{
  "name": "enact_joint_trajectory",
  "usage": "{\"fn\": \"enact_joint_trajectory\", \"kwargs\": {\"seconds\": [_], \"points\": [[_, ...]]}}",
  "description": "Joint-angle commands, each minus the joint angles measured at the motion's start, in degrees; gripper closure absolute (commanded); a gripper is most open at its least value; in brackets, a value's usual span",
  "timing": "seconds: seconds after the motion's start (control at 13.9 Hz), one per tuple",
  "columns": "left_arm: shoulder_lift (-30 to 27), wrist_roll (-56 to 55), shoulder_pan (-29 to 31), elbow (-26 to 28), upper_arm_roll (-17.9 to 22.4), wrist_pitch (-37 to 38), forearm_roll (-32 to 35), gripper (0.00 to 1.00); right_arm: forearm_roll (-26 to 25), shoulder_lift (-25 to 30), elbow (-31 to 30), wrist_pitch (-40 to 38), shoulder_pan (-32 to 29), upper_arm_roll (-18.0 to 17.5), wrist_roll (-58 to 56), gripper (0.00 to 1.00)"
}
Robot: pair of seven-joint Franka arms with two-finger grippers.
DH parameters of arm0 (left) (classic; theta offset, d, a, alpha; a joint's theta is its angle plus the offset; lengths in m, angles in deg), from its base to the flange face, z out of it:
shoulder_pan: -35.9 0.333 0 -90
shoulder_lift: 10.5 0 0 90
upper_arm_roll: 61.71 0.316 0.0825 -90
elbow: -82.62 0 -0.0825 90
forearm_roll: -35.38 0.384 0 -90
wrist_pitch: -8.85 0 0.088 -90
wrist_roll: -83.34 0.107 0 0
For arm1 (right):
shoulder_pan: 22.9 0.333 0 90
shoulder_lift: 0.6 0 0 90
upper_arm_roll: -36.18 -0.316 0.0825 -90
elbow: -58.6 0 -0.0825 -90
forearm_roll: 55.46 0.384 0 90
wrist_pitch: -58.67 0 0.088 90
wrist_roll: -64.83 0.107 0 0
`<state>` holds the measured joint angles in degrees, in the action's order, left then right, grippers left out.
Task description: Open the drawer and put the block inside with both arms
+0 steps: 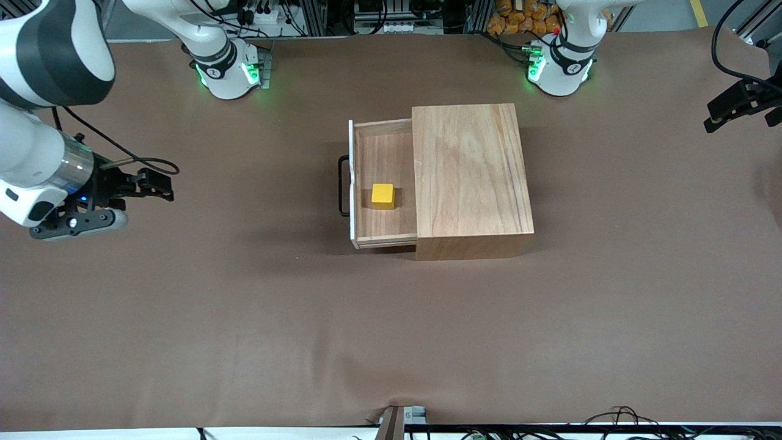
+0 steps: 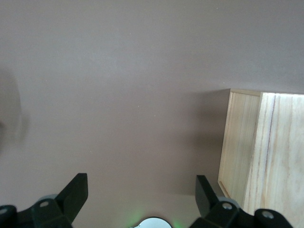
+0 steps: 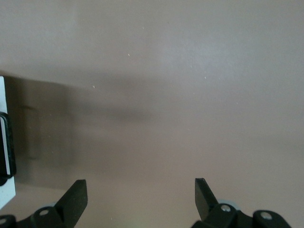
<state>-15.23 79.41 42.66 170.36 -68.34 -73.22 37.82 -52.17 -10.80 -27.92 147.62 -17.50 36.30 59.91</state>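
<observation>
The wooden box (image 1: 470,177) stands mid-table. Its drawer (image 1: 382,156) is pulled out toward the right arm's end, with its white front and black wire handle (image 1: 343,185). The yellow block (image 1: 383,195) sits inside the drawer. My right gripper (image 1: 166,186) is open and empty above the table at the right arm's end, well apart from the handle. The right wrist view shows its open gripper (image 3: 141,192), the drawer front (image 3: 4,95) and the handle (image 3: 9,152). My left gripper (image 1: 712,117) is open and empty at the left arm's end. The left wrist view shows its open gripper (image 2: 141,190) and the box (image 2: 266,152).
The brown table cover (image 1: 244,318) is bare around the box. The two green-lit arm bases (image 1: 226,67) (image 1: 559,64) stand farthest from the front camera. Cables lie along the table edge nearest that camera (image 1: 611,418).
</observation>
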Motion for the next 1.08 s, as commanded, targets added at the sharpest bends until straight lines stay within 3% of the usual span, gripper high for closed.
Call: {"fn": "enact_joint_trajectory", "kwargs": {"seconds": [0.0,0.14,0.22,1.01], "points": [[-1.0,0.6,1.1,-0.1,-0.7,1.2,-0.9,0.0,-0.6,5.7,-8.3,3.1,-1.4,-1.3,-1.0,0.0],[-0.9,0.7,1.0,-0.2,-0.8,1.4,-0.9,0.0,-0.6,10.3,-16.4,8.4,-2.4,-1.4,-1.3,0.0],[-0.9,0.8,1.0,-0.4,-1.0,1.5,-0.9,0.0,-0.6,10.6,-17.0,8.7,-2.8,-1.4,-2.3,0.0],[-1.2,0.9,0.6,-0.6,-2.1,3.3,-0.9,0.0,-0.7,9.1,-8.3,6.2,-6.0,-1.2,-2.5,0.0]]}}
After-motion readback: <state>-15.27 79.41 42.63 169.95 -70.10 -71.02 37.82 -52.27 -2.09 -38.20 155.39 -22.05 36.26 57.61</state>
